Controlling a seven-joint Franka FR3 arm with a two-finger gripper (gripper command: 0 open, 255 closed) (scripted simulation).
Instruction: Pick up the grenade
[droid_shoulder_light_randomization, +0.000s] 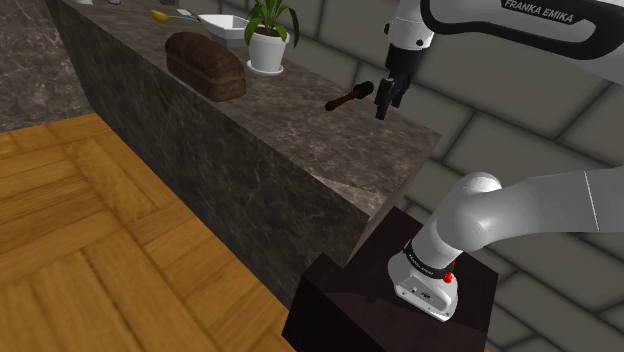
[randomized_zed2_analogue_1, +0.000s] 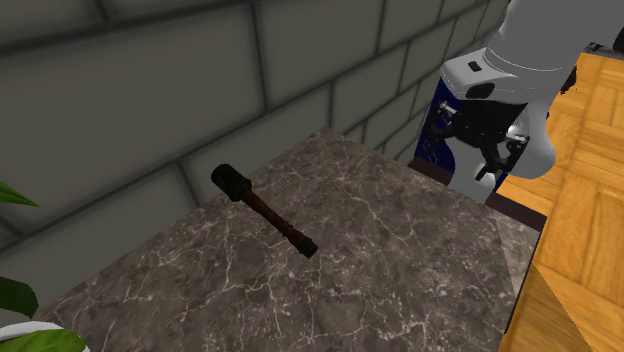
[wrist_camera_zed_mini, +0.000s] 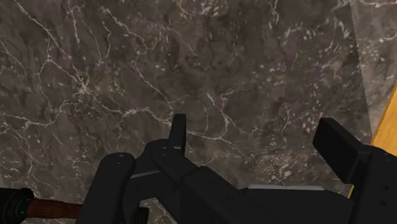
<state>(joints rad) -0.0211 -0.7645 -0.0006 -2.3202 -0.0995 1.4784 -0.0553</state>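
Fingers (wrist_camera_zed_mini: 337, 149) wide apart — empty — grenade (randomized_zed2_analogue_1: 265, 210) untouched.

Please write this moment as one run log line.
phase: pre-grasp | gripper: open, empty, beside grenade | grenade: lying on counter, untouched

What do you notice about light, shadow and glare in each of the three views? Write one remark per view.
Shoulder view: soft, dim light, no glare on the counter. Second exterior view: the grenade casts no distinct shadow on the counter. Wrist view: veined counter mostly in shade, brighter at the upper right; the open gripper is flat black, barely shaded.
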